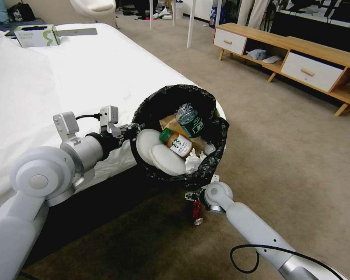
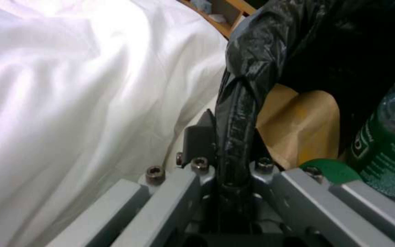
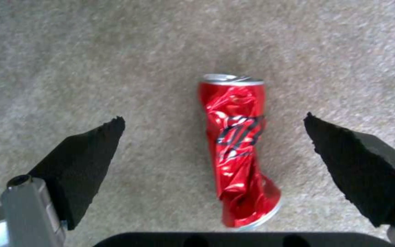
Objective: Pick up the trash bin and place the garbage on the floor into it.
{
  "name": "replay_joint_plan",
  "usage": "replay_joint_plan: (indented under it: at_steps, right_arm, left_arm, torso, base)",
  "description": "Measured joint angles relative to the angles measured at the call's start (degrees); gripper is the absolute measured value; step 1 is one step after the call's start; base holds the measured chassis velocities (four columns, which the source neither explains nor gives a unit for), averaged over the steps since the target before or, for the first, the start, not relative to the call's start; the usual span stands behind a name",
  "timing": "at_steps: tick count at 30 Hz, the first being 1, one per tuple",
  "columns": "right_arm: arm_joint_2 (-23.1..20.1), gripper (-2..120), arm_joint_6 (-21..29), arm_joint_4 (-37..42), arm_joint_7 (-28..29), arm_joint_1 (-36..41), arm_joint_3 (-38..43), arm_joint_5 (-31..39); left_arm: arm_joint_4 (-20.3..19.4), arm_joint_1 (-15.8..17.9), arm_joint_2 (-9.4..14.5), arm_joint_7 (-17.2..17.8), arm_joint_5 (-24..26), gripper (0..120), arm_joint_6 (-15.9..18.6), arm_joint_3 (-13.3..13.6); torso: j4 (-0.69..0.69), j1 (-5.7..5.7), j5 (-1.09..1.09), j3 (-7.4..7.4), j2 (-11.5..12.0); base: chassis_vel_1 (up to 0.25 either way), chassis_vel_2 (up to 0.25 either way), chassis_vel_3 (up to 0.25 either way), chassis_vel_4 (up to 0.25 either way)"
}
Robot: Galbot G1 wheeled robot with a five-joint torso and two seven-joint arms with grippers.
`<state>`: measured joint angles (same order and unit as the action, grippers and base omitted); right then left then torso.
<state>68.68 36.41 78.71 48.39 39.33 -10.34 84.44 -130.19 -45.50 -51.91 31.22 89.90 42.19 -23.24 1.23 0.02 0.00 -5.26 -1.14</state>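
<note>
R gripper (image 3: 213, 120) is low over the floor (image 1: 291, 163), bottom centre of head view, fingers spread wide. In R wrist view its black pads (image 3: 81, 164) sit either side of the crushed red can (image 3: 238, 151), not touching it; the can lies flat on the carpet between them, silver top end pointing away from the cam. In head view the can (image 1: 196, 213) shows just under the R wrist, below the bin.

L gripper (image 1: 133, 129) is mid-frame left of centre in head view, clamped on the near-left rim of the trash bin (image 1: 190, 97). L wrist view shows the black bag-covered rim (image 2: 236, 123) pinched tight between the fingers. Bin is held up off the floor, tilted, mouth towards the cam, right beside the white bed (image 1: 46, 85) edge.

Inside the bin: two white round pads (image 1: 159, 151) at the left, small brown-drink bottle w/ green cap (image 1: 177, 142), brown paper bag (image 1: 171, 123) behind it, clear bottle w/ green label (image 1: 190, 118) above, white tissue (image 1: 193, 161) low on the right.

Farther back, upper right: wooden low cabinet w/ white drawers (image 1: 299, 58). Upper left on the bed: a cardboard box (image 1: 35, 35).
</note>
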Motion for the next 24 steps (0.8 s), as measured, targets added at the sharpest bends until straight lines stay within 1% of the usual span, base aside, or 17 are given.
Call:
replay_joint_plan:
  at_steps: [6, 13, 24]
  right_arm:
    - [0.20, 100, -0.33, -2.25, -1.45, 0.21, 0.61, -2.13]
    - [0.48, 100, -0.52, -3.16, -2.38, 0.58, 0.54, -3.68]
    - [2.51, 100, -0.95, -5.28, -3.77, 0.53, -1.32, -6.41]
  left_arm:
    - [-0.30, -0.40, 0.15, 0.00, 0.00, 2, -0.04, -0.19]
    - [-0.49, -0.54, 0.17, -0.01, 0.00, 2, -0.06, -0.33]
    - [-1.09, -1.38, 0.54, -0.07, 0.05, 2, -0.07, -1.15]
  torso:
    - [0.00, 0.00, 0.00, 0.00, 0.00]
    - [0.00, 0.00, 0.00, 0.00, 0.00]
    - [0.00, 0.00, 0.00, 0.00, 0.00]
  base:
    - [0.000, 0.000, 0.000, 0.000]
    - [0.000, 0.000, 0.000, 0.000]
    - [0.000, 0.000, 0.000, 0.000]
